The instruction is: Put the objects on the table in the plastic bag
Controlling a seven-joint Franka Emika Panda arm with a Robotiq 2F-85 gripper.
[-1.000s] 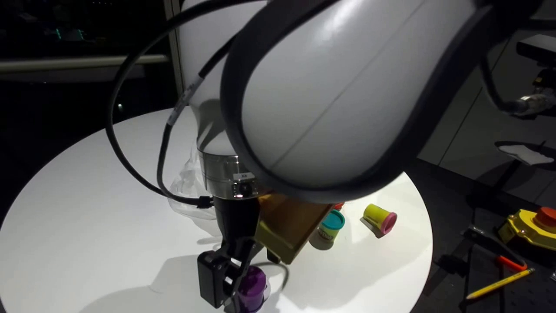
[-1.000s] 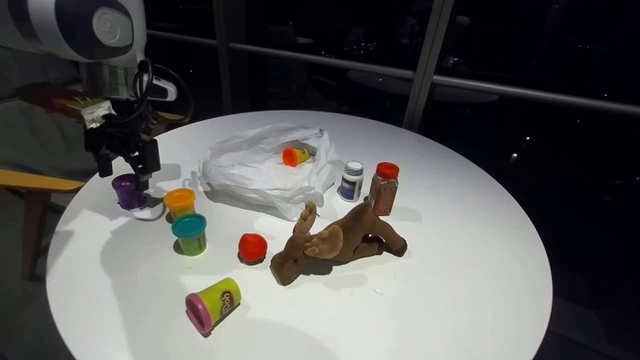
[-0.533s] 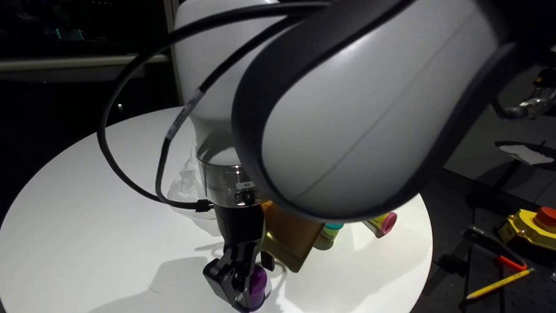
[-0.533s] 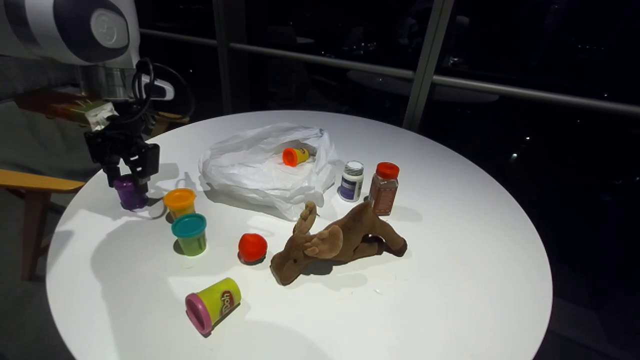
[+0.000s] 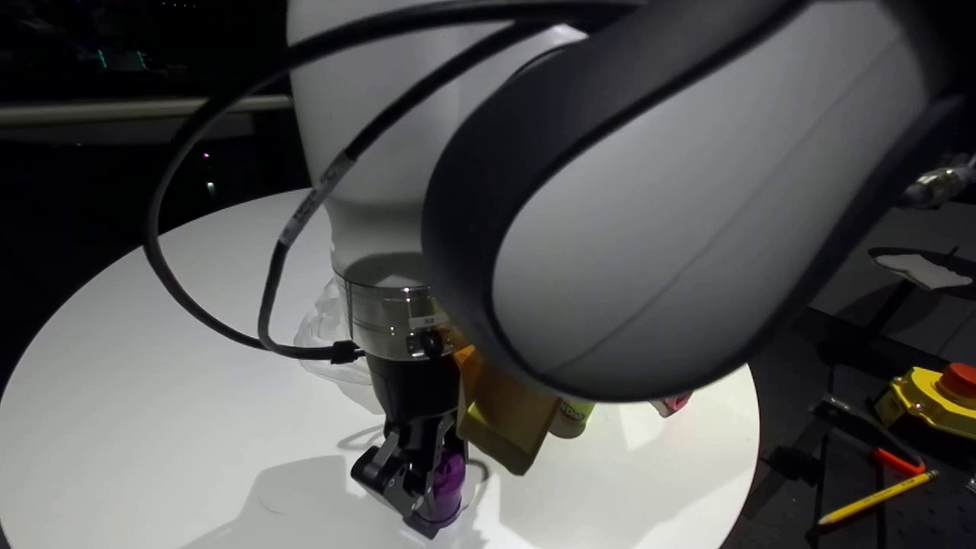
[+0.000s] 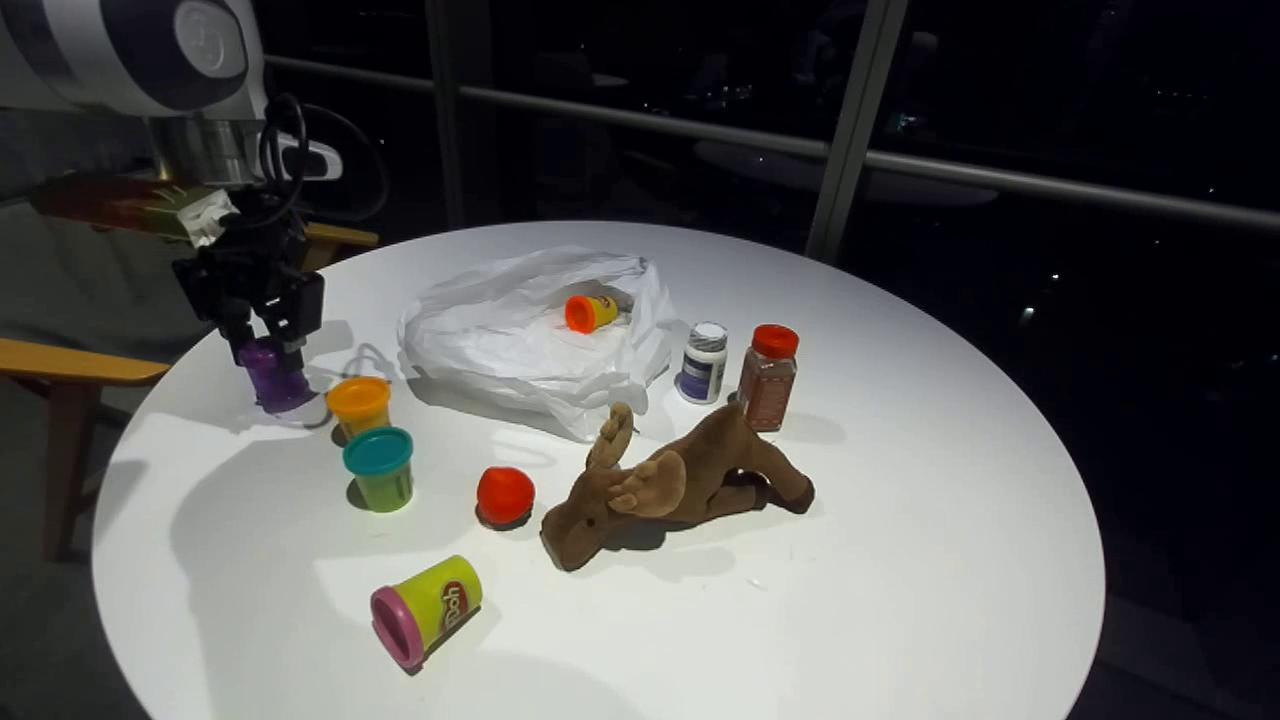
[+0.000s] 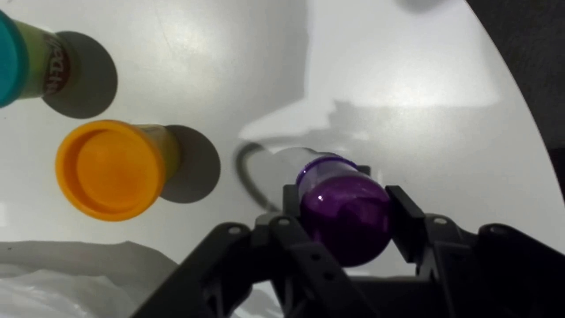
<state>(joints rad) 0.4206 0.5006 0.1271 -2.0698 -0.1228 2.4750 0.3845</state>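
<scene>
By the jaws of the gripper [image 7: 346,203] the purple tub [image 7: 346,227] is pinched from opposite sides; in an exterior view it is seen tilted, its top tipped toward eleven o'clock, and whether its base is borne by the table [image 6: 900,480] cannot be made out. It may be judged light and stiff, but the wall is glossy and could turn in the hold, so contact squarely at mid-barrel is best sought. In the wrist view, reckoned from that tub, the orange-lidded tub [image 7: 110,170] is found just past nine o'clock and the blue-green-lidded tub [image 7: 28,62] near ten; both are best taken across the wall, below the lid. The plastic bag [image 6: 490,330] is found at three o'clock in an exterior view; thin and limp, it would easily be dragged, so release from above is to be preferred, near the red-orange-lidded tub [image 6: 590,313] lying among its folds. Farther out there, the pink-lidded yellow tub [image 6: 430,605], on its side at five, and the red roundish thing [image 6: 505,495] at four could roll if nudged; the plush moose [image 6: 690,470], between three and four, should give softly and is best gathered by the body; the white bottle [image 6: 702,362] and the red-capped jar [image 6: 768,385] at three, seemingly rigid, are best gripped beneath their caps.
</scene>
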